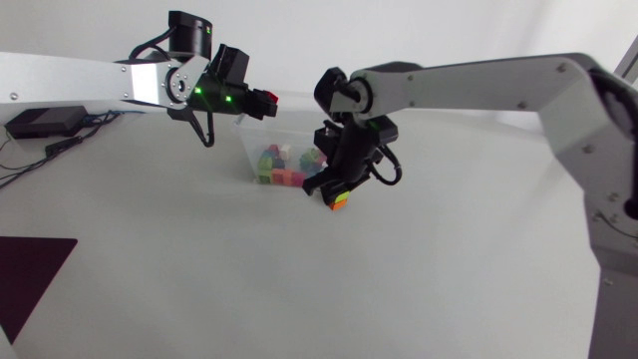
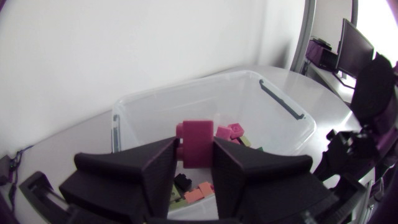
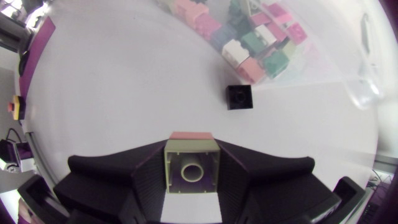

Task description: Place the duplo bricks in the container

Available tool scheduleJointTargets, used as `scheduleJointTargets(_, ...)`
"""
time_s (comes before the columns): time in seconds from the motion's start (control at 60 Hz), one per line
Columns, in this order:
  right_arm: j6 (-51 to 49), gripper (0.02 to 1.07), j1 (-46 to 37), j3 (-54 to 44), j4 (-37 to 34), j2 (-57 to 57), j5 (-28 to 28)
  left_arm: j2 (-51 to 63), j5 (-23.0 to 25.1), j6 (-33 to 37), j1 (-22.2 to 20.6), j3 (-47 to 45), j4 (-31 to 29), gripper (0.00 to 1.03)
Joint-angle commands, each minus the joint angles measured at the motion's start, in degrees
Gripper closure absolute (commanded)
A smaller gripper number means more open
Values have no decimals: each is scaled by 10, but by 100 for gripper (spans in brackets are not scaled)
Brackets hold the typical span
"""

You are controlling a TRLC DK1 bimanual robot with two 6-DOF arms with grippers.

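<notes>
A clear plastic container [image 1: 249,150] holds several coloured duplo bricks [image 1: 279,165]. My left gripper [image 1: 254,98] hangs over the container's left rim, shut on a red brick [image 1: 267,99]. In the left wrist view that brick [image 2: 196,142] sits between the fingers [image 2: 149,168], above the open container [image 2: 205,81]. My right gripper [image 1: 334,191] is just in front of the container, low over the table, shut on a stacked yellow-green and orange brick [image 1: 341,202]. The right wrist view shows that brick [image 3: 191,165] pinched from both sides, with a black brick [image 3: 239,97] lying on the table ahead of it.
The container's wall [image 3: 357,68] and its bricks [image 3: 261,37] lie beyond the black brick. A dark red mat [image 1: 25,269] covers the front left corner of the white table. My right arm [image 2: 367,118] stands beside the container.
</notes>
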Motion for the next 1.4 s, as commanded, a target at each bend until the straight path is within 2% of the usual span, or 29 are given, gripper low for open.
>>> scheduleJointTargets(0.0,11,75,-10,-20,5,-39,-8,27,-4,-20,-5,30,5,63)
scheduleJointTargets(0.1,11,75,-20,-17,13,-74,-12,40,-7,-30,-4,43,3,27)
scheduleJointTargets(0.167,11,75,-26,-11,20,-91,-15,38,-7,-26,-4,35,3,13)
scheduleJointTargets(0.233,11,75,-32,-5,32,-102,-22,23,-7,-24,-3,16,5,6)
scheduleJointTargets(0.333,14,75,-36,-1,57,-109,-23,-1,-7,-18,-3,-7,1,5)
scheduleJointTargets(0.467,17,75,-39,9,101,-108,-24,-58,-7,11,-5,-49,-52,5)
scheduleJointTargets(0.617,17,75,-44,19,131,-105,-28,-113,-7,27,-3,-97,-62,5)
scheduleJointTargets(0.867,17,75,-47,35,167,-97,-30,-197,-8,39,21,-189,-50,5)
scheduleJointTargets(0.95,15,75,-49,32,200,-90,-15,-216,-40,41,24,-225,-41,5)
scheduleJointTargets(1.1,9,75,-56,51,234,-58,-10,-254,-66,70,33,-276,-26,5)
scheduleJointTargets(1.383,9,74,-57,93,268,2,-10,-331,-66,89,51,-359,3,5)
